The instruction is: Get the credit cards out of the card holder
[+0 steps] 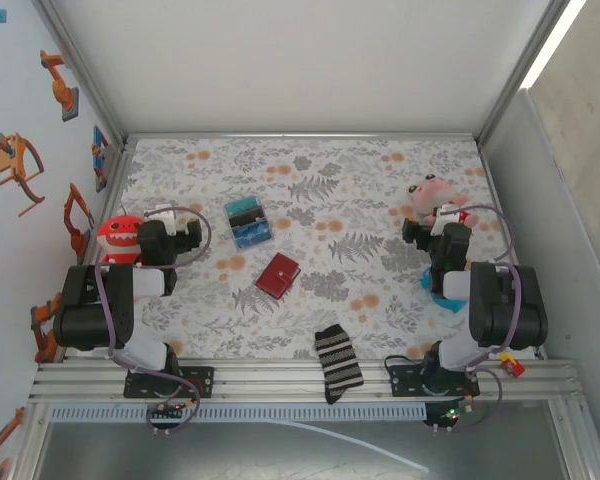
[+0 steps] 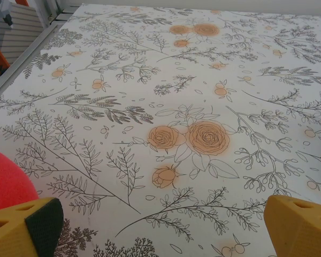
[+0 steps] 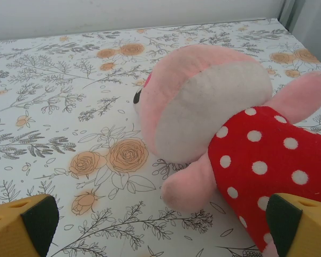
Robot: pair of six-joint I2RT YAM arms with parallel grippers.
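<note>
The card holder (image 1: 277, 275) lies folded shut near the centre of the floral tabletop (image 1: 380, 170), well apart from both hands. Just upper left of it sits a teal-black-blue striped box (image 1: 248, 222). A striped sock (image 1: 338, 362) lies at lower centre. At left, the left hand (image 1: 180, 238) is released wide beside a red toy (image 1: 118, 238). At right, the right hand (image 3: 160, 227) is released wide, close to a pink plush (image 3: 203, 107).

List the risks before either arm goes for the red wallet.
The red wallet lies closed and flat mid-table, so fingers may push it along. The right gripper hangs open by the pink plush toy; moving off could drag it. The left gripper could likewise knock the red toy beside it.
</note>
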